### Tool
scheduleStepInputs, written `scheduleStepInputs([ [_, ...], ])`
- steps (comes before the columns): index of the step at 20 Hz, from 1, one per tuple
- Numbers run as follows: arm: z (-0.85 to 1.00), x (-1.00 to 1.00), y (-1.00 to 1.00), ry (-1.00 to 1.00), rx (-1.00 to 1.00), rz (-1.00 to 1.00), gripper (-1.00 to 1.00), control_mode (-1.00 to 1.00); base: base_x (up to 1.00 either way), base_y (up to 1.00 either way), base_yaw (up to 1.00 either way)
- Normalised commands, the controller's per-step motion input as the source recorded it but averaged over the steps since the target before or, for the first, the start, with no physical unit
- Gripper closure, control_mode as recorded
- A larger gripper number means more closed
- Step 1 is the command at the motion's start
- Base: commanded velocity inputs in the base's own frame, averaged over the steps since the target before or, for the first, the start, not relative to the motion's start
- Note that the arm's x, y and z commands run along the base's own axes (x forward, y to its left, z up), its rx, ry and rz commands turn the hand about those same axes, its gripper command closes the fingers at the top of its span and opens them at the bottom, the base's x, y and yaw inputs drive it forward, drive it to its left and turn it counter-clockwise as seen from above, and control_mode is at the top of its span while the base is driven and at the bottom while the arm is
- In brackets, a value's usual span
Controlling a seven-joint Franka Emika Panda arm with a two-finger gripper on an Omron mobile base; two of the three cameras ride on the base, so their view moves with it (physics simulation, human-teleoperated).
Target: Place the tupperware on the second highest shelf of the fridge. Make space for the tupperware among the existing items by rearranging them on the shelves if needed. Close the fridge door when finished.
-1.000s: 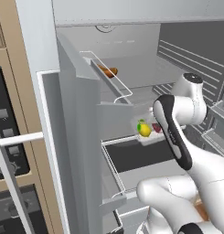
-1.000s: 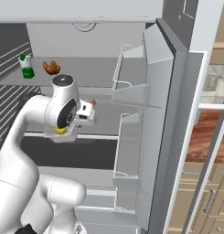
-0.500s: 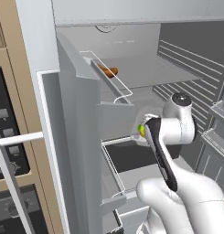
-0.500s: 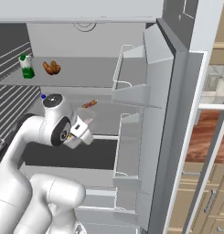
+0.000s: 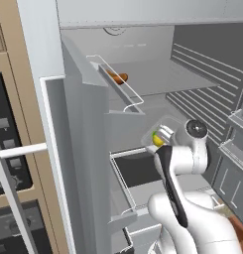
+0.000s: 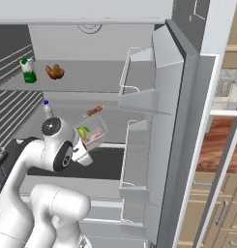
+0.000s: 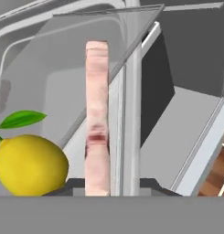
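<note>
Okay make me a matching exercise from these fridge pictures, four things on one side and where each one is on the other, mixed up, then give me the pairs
Things:
1. tupperware
2. green bottle
3. white bottle
4. orange sausage-like piece

Places:
A. at the left end of the upper shelf in the right base view
B. held tilted in the gripper, in front of the open fridge
C. on the upper shelf, behind the wire door rack in the left base view
D. on the shelf below, just above the arm

Pairs: 1-B, 2-A, 3-D, 4-C
</note>
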Motion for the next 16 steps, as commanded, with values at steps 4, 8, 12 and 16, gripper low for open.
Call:
scheduleStepInputs([
  [4, 0.06, 0.37, 0.00, 0.02, 0.12, 0.00, 1.00, -1.00, 0.00, 0.00, 0.00],
  [8, 0.09, 0.54, 0.01, 0.03, 0.07, 0.00, 1.00, -1.00, 0.00, 0.00, 0.00],
  [12, 0.00, 0.70, 0.00, 0.09, 0.07, 0.00, 1.00, -1.00, 0.00, 0.00, 0.00],
  [16, 0.00, 0.84, -0.01, 0.03, 0.11, -0.03, 1.00, -1.00, 0.00, 0.00, 0.00],
])
